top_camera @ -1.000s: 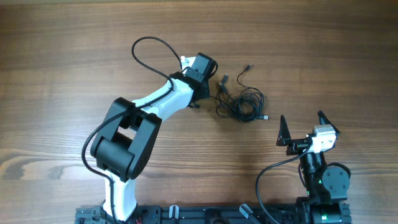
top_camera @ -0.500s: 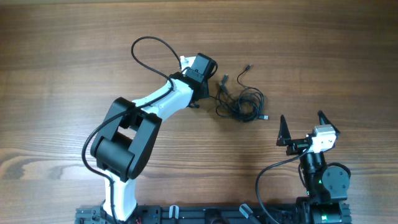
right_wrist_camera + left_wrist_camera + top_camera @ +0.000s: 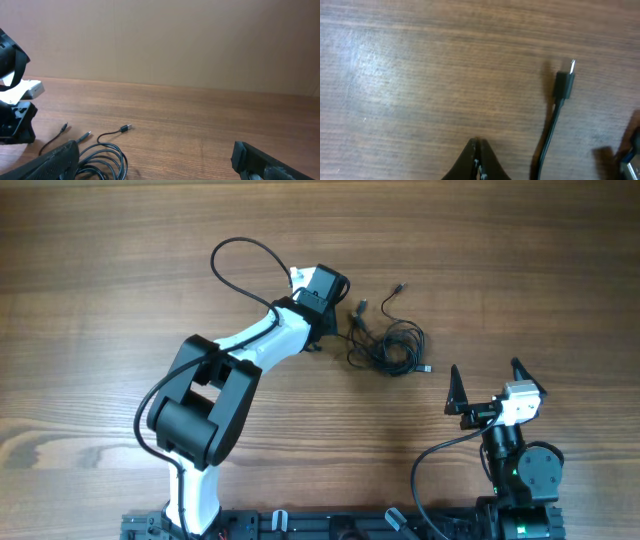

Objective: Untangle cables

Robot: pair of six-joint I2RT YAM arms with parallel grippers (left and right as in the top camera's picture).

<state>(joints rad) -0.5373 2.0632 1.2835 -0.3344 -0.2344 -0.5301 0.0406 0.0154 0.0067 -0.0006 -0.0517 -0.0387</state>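
The cables (image 3: pixel 388 340) are a bunch of thin black cords with small plug ends, lying on the wooden table right of centre. My left gripper (image 3: pixel 318 340) is shut and empty, resting low on the table just left of the bunch. In the left wrist view the shut jaws (image 3: pixel 479 162) show at the bottom, with one black cable and its plug end (image 3: pixel 563 85) to their right. My right gripper (image 3: pixel 487 383) is open and empty near the front right, apart from the cables. The right wrist view shows the coiled cords (image 3: pixel 102 157) and a plug (image 3: pixel 126 128).
The left arm's own thicker black cable (image 3: pixel 235 255) loops over the table behind the arm. The right arm's base (image 3: pixel 520 470) stands at the front right. The wooden table (image 3: pixel 100 330) stretches to all sides. A plain wall (image 3: pixel 165 40) shows in the right wrist view.
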